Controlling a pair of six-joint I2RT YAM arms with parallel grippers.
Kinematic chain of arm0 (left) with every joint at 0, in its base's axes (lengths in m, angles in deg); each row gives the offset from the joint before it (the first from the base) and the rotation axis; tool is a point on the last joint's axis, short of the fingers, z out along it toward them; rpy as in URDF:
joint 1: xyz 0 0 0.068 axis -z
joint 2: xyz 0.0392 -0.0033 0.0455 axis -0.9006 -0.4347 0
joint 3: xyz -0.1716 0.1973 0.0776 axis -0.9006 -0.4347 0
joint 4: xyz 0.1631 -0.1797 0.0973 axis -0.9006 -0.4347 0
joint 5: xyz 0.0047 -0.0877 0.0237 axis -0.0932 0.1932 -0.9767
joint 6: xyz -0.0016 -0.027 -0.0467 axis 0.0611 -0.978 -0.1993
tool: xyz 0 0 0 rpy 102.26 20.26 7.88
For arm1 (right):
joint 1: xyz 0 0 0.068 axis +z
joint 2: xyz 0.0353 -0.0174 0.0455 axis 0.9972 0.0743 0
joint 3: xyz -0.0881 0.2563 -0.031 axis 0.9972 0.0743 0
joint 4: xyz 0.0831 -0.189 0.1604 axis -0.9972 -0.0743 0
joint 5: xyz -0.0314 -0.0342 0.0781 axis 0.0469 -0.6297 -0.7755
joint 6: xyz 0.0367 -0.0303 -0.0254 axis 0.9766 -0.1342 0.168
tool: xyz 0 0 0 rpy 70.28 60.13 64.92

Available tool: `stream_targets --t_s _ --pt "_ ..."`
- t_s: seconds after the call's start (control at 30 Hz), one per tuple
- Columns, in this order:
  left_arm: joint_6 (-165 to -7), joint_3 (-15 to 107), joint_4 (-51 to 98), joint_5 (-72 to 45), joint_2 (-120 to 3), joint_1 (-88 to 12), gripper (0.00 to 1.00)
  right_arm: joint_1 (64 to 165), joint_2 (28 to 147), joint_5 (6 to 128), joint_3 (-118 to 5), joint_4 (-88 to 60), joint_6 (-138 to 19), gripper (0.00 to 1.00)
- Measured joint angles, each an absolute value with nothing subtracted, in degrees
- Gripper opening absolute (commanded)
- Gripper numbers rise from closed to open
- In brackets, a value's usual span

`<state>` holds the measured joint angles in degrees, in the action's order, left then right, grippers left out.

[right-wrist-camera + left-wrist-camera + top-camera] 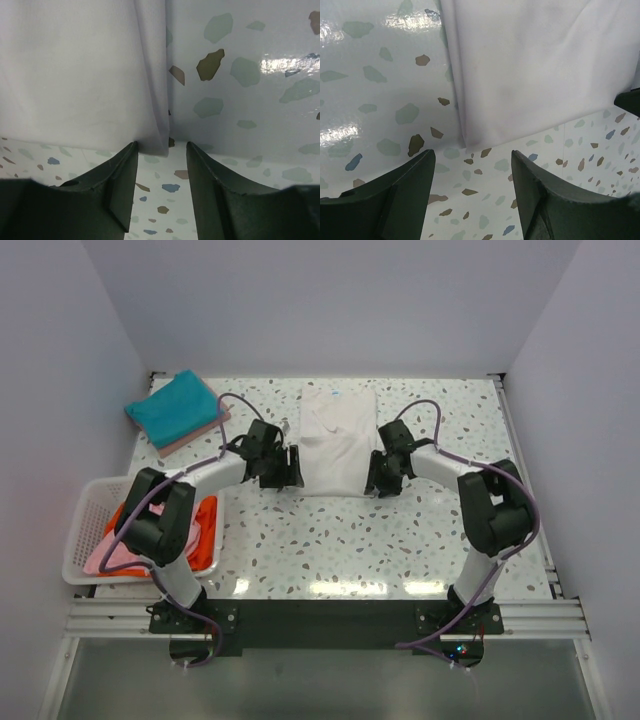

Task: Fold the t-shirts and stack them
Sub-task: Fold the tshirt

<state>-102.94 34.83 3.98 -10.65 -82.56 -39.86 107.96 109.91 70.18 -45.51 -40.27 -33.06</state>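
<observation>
White t-shirt between left hand and right hand, both agape and empty (teal shirt and basket well left)

The speckled terrazzo-pattern worktop carries a white t-shirt lying flat at its middle, towards the far edge, folded into a long narrow shape. In the far left corner a folded teal shirt sits on a pink shirt, which rests on the surface. A white lattice basket stands at the left edge.
</observation>
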Motion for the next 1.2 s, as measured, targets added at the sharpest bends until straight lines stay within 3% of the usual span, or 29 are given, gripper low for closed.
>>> stream_targets --t_s 0.3,0.53,1.07,1.2 --pt "-103.21 33.72 3.85 -11.17 -81.90 -39.86 0.67 107.96 111.04 69.88 -45.38 -39.49 -32.79 0.18" --pt "-103.82 32.62 3.67 -11.57 -81.90 -39.86 0.61 107.96 111.28 69.68 -45.38 -39.46 -32.57 0.02" --pt "-105.09 32.78 5.83 -10.61 -84.75 -38.81 0.50 107.96 111.26 69.46 -45.16 -39.29 -32.47 0.01" --pt "-105.48 34.00 6.29 -10.21 -86.04 -38.59 0.40 107.93 111.11 69.48 -44.92 -39.05 -32.47 0.00"
